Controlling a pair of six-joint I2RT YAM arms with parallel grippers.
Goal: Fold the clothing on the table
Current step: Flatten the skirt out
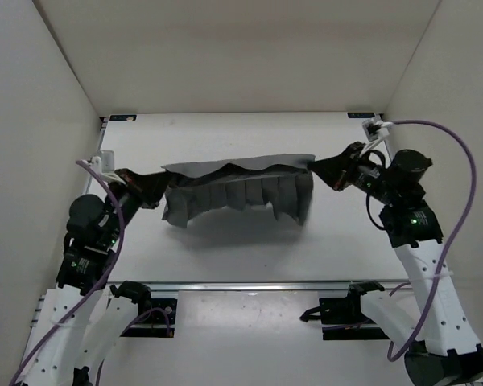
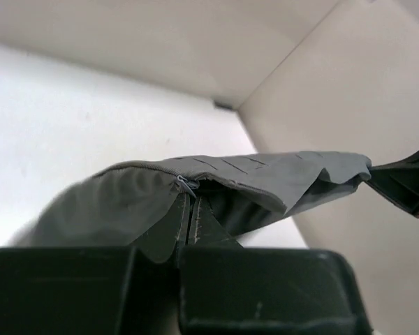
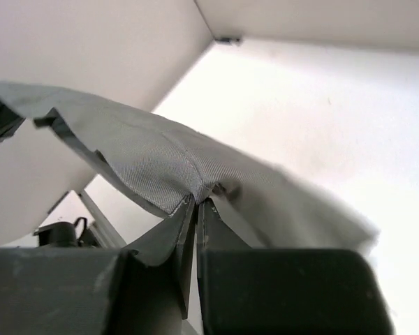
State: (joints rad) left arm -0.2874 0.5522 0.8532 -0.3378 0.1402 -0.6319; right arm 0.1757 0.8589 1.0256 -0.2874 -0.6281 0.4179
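Evidently the 2 grippers were clenched: left gripper (image 1: 159,195) and right gripper (image 1: 315,166) each pinched 1 end of the clothing (image 1: 241,189), holding it stretched, its pleats seemingly hanging clear of the tabletop (image 1: 225,253), probably to spread it for folding.

Left arm (image 1: 92,233) and right arm (image 1: 406,211) held up, spread wide, jaws pinched shut

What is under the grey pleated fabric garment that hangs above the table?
Only the flat white tabletop shows below the grey pleated fabric garment. The strip of it directly behind the hanging pleats is covered from view.
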